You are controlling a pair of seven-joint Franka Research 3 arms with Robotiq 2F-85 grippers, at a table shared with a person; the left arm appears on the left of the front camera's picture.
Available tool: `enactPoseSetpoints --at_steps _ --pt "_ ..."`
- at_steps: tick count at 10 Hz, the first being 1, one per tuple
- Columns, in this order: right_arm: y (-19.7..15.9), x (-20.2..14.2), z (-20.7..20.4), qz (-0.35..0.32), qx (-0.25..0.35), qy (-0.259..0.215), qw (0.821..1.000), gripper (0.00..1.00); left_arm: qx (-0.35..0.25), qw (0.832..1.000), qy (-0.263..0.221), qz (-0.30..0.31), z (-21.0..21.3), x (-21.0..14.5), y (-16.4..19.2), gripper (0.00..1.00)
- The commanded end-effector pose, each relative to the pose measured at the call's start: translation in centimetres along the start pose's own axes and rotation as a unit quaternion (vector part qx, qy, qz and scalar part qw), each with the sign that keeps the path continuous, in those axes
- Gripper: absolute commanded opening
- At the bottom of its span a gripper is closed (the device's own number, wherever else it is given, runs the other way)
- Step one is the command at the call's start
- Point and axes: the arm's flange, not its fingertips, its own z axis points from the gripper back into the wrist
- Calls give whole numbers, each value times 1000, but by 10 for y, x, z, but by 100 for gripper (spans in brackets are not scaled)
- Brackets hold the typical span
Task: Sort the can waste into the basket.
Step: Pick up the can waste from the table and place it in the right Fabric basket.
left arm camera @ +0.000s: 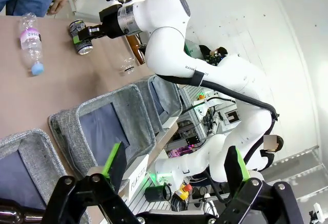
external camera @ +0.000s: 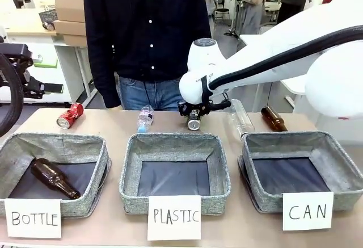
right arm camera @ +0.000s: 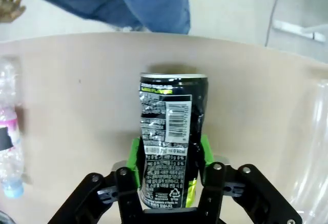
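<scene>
Reaching across the middle of the table [external camera: 113, 234], the right gripper [external camera: 194, 113] pinches the black and silver can [external camera: 194, 123] between its green pads [right arm camera: 134, 155], which press against the can's two sides; the can lies lengthwise along the fingers, its silver end pointing toward the table's far edge, where a person [external camera: 147, 26] in a dark buttoned shirt and jeans stands. From the front, the can hangs just beyond the far rim of the "PLASTIC" basket [external camera: 175, 137]; whether it touches the tabletop or is lifted clear of it cannot be told.

The red can [external camera: 70, 116] lies on its side near the far edge toward the table's left, beyond the far rim of the "BOTTLE" basket [external camera: 54, 140], apart from everything else. The "CAN" basket [external camera: 300, 140], grey fabric with a dark lining, sits at the right of the row along the near edge, its white sign propped in front.

A clear plastic bottle with a blue cap [external camera: 145, 118] lies between the red can and the held can. A second clear plastic bottle [external camera: 240, 118], uncapped, lies just right of the gripper, and a brown glass bottle [external camera: 274, 118] lies beyond the far rim of the "CAN" basket. Another brown glass bottle [external camera: 54, 179] rests inside the "BOTTLE" basket.

The left gripper [left arm camera: 177, 165] hangs over the left end of the row with its green-tipped fingers spread wide apart and nothing between them.
</scene>
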Motion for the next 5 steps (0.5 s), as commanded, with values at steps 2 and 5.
enactPoseSetpoints --at_steps 2,5 --pt "-5 -8 -5 -32 -13 -14 999 0 -13 1000 -9 -10 -1 2 -1 100" --pt "-13 -13 -5 -21 -14 -10 1000 0 -13 1000 -9 -10 -1 2 -1 100"
